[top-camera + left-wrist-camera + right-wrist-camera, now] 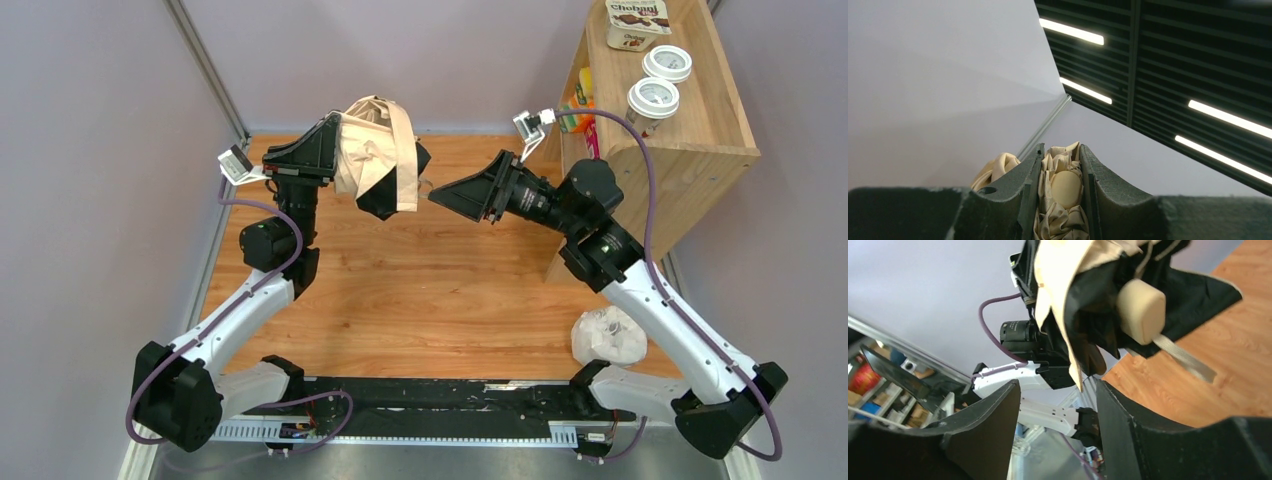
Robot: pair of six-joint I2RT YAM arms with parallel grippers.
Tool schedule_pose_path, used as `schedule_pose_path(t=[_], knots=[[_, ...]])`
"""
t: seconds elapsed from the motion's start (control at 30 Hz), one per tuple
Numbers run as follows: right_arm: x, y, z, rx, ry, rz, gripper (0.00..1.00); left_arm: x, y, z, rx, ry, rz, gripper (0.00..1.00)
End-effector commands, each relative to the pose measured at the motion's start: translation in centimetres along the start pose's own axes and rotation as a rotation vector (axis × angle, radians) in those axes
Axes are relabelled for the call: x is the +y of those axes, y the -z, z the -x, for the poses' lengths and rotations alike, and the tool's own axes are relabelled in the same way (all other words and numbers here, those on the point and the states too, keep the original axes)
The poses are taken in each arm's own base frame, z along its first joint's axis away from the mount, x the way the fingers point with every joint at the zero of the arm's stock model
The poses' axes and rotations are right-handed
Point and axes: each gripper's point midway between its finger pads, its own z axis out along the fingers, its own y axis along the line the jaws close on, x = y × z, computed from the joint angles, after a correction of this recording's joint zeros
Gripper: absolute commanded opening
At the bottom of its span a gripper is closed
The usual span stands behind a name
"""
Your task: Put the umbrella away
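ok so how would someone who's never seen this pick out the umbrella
Start at the wooden table and go to its far edge, left of the shelf. The umbrella is held up there in the left pincer. It is a cream fabric bundle with black lining, unlike the white bag at the table's near right corner.

Left arm [235, 315] and right arm [665, 300]: white shells, black joints, purple cables [649, 200] looping off them; right gripper [445, 195] matte black.
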Motion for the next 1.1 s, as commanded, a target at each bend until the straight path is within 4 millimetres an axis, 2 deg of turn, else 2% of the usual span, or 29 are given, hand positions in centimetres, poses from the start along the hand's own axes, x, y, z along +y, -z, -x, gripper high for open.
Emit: schedule_pose_path(t=[0.0, 0.13, 0.33, 0.43, 0.53, 0.63, 0.67, 0.8, 0.9, 0.97, 1.07], knots=[[2.4, -0.8, 0.5, 0.049, 0.228, 0.106, 0.58, -5.0, 0.0, 3.3, -0.129, 0.084, -0.174, 0.0], [2.7, -1.6, 0.2, 0.078, 0.255, 0.134, 0.5, -5.0, -0.1, 3.2, -0.126, 0.098, -0.173, 0.0], [1.7, -2.9, -0.3, 0.112, 0.279, 0.101, 0.42, -4.8, -0.1, 3.1, -0.122, 0.107, -0.17, 0.0], [2.2, -3.1, -0.5, 0.118, 0.3, 0.106, 0.38, -4.9, -0.1, 3.1, -0.122, 0.107, -0.171, 0.0], [2.3, -3.4, -0.5, 0.12, 0.305, 0.099, 0.31, -4.7, -0.1, 3.0, -0.119, 0.109, -0.168, 0.0], [2.3, -3.8, -0.5, 0.123, 0.305, 0.096, 0.3, -4.7, -0.3, 2.9, -0.115, 0.118, -0.17, 0.0], [2.3, -3.9, -0.6, 0.125, 0.303, 0.095, 0.26, -4.6, -0.3, 2.8, -0.115, 0.122, -0.167, 0.0], [3.2, -4.3, -1.5, 0.169, 0.311, 0.121, 0.0, -4.4, -0.3, 3.0, -0.123, 0.116, -0.163, 0.0], [5.1, -4.7, -3.0, 0.223, 0.383, 0.161, 0.0, -4.3, -0.4, 2.9, -0.125, 0.116, -0.158, 0.0], [5.5, -5.0, -3.6, 0.26, 0.433, 0.156, 0.0, -3.6, -0.5, 2.7, -0.127, 0.134, -0.141, 0.0], [4.8, -5.5, -5.0, 0.346, 0.501, 0.144, 0.0, -2.8, -0.4, 2.7, -0.139, 0.185, -0.113, 0.0]])
